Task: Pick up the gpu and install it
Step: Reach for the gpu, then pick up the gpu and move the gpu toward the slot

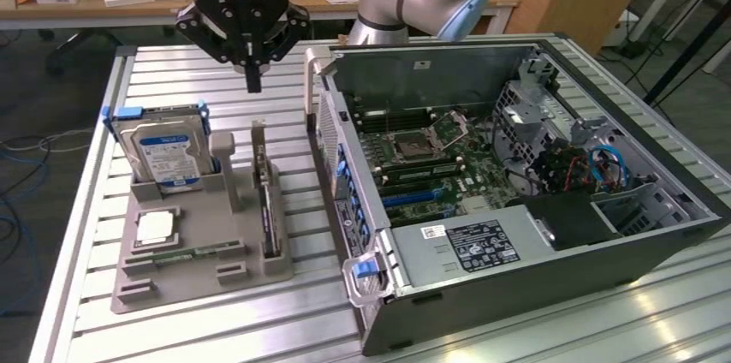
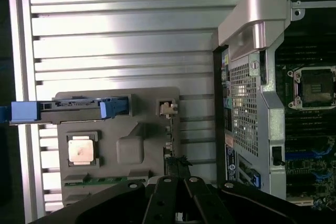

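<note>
The gpu (image 1: 266, 205) stands on edge in a slot of the grey holder tray (image 1: 205, 273), its silver bracket (image 1: 258, 136) pointing up at the far end. My gripper (image 1: 252, 82) hangs above that bracket end, clear of it, shut with nothing between its fingers. In the wrist view the gripper (image 2: 177, 195) looks straight down on the thin top edge of the gpu (image 2: 173, 163) and its bracket (image 2: 167, 108). The open computer case (image 1: 342, 209) lies at the exterior view's right, with its motherboard (image 1: 440, 166) exposed.
The holder tray also carries a hard drive (image 1: 168, 153) with blue rails, a square processor (image 1: 154, 226) and a green memory stick (image 1: 187, 254). The case's side wall (image 2: 247, 108) stands close beside the tray. The slatted metal table (image 1: 171, 80) ends near the tray's left side.
</note>
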{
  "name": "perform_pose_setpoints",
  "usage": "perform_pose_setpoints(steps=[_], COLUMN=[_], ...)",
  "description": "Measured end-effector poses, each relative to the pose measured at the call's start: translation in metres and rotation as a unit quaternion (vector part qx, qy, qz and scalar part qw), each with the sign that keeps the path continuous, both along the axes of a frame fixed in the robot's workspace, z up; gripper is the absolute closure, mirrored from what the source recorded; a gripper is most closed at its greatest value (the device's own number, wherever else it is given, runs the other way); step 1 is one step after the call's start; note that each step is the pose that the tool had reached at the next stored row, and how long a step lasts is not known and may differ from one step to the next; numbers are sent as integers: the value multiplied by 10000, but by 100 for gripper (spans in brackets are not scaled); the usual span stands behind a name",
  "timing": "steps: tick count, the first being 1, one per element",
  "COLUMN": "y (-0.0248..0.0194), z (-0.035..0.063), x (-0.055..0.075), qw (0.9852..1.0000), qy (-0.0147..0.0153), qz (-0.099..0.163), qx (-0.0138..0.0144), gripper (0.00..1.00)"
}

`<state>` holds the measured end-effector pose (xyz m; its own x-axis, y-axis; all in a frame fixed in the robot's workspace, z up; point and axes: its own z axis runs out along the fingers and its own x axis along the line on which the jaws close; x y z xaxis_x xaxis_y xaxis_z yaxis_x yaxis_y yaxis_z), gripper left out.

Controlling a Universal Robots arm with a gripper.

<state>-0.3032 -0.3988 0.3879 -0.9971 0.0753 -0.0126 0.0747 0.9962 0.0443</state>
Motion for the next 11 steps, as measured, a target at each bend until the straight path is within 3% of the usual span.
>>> perform_pose_setpoints(steps=[11], y=[0], z=[-1], x=[-50], qw=[10000], qy=[0], qz=[0], qx=[0], gripper=[89])
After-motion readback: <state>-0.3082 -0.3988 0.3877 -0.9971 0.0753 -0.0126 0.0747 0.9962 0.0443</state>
